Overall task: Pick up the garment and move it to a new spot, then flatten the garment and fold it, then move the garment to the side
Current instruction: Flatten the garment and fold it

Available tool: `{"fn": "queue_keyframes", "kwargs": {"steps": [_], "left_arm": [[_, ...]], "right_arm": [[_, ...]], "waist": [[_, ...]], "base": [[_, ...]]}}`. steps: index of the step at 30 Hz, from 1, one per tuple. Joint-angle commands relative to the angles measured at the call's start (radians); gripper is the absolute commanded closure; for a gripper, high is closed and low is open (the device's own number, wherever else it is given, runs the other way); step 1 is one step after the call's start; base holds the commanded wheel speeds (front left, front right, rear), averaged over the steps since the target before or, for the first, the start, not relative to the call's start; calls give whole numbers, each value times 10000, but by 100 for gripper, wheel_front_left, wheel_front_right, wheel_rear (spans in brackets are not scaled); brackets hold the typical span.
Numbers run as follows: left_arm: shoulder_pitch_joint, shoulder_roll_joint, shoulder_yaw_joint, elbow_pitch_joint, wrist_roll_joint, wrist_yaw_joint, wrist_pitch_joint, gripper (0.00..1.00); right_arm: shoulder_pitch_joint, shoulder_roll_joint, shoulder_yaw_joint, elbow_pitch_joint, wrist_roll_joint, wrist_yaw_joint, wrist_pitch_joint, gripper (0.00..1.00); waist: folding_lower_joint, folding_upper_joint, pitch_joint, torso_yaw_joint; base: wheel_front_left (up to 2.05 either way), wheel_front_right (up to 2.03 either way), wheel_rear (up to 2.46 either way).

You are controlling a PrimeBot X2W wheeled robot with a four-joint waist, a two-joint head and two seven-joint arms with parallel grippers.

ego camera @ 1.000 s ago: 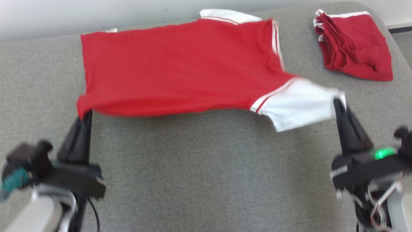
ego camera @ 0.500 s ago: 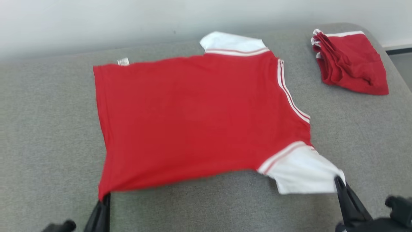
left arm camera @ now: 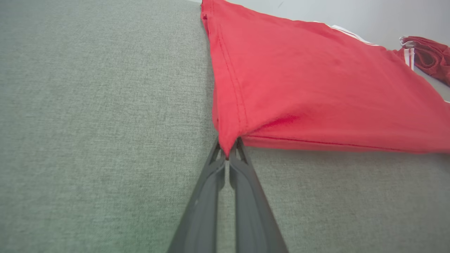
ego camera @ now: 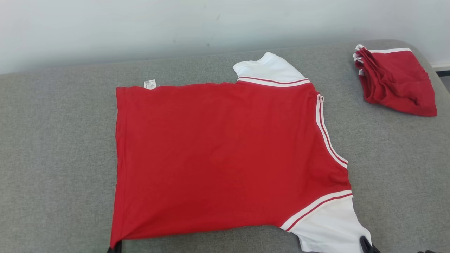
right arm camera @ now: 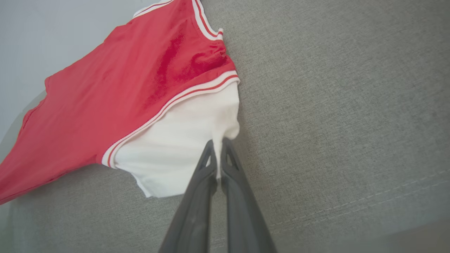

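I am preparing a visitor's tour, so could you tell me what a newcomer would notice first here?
A red short-sleeved shirt with white sleeves lies spread across the middle of the grey fabric-covered surface. The left gripper is shut on its near red hem corner and the right gripper on its near white sleeve. A small folded red-and-white garment sits at the far right.

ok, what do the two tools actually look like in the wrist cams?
Left tool: two long, slim fingers, matte dark grey, widening towards the base and tapering to narrow tips, each with a small triangular cut-out just below the tip. Right tool: same build, same dark grey, same cut-outs.
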Motion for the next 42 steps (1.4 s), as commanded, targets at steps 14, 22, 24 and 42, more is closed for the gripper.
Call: {"fn": "queue_keyframes", "kwargs": {"steps": [14,22,24,42], "left_arm": [[-1173,36,-312,-189,834,-287,166,100],[-2415,236,-585,150,1089,-568,599,100],[-2754,244,-619,325,1067,-624,676,100],[-4564,528,-749,1710,868,-1008,1145,100]], "right_arm": [[-2113,-424,185,-159,363,-27,334,100],[-4158,-887,424,1208,267,-27,665,100],[-4737,-1011,527,1723,279,-27,706,100],[-9045,-1866,1844,6556,341,-27,-248,100]], "waist": [[1,0,23,7],[1,0,289,133],[1,0,355,144],[1,0,848,207]], "base": [[0,0,0],[0,0,0],[0,0,0],[0,0,0]]}}
